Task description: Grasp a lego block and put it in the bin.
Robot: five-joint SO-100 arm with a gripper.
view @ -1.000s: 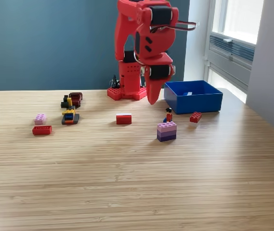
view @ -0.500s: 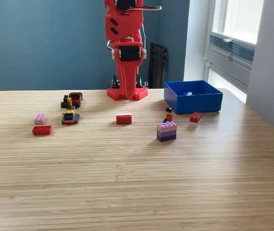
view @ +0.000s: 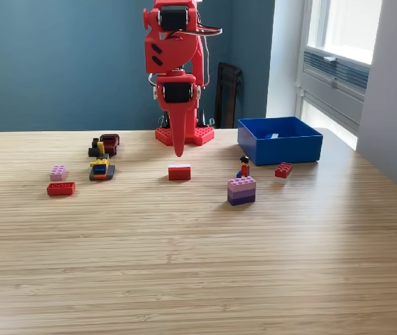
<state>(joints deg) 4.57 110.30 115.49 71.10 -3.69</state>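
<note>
Exterior view: no readable writing anywhere. Blue bin (view: 280,139) on the desk (view: 198,258) at the view's right, a small pale piece inside. Red pincer (view: 178,148) pointing down, empty, cannot tell if open, above a red-and-white lego block (view: 179,172).

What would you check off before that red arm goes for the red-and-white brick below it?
1. Red 3D-printed hand points down above the table: ok.
2. Hand lined up over the red-and-white lego brick: roughly ok; depth cannot tell.
3. Hand empty and open: empty ok; open cannot tell.
4. Space around the brick is free of neighbours: ok.
5. Bright blue rectangular plastic bin open-topped with room inside: ok.
6. Purple stacked block clear of the carry path: cannot tell.
</note>
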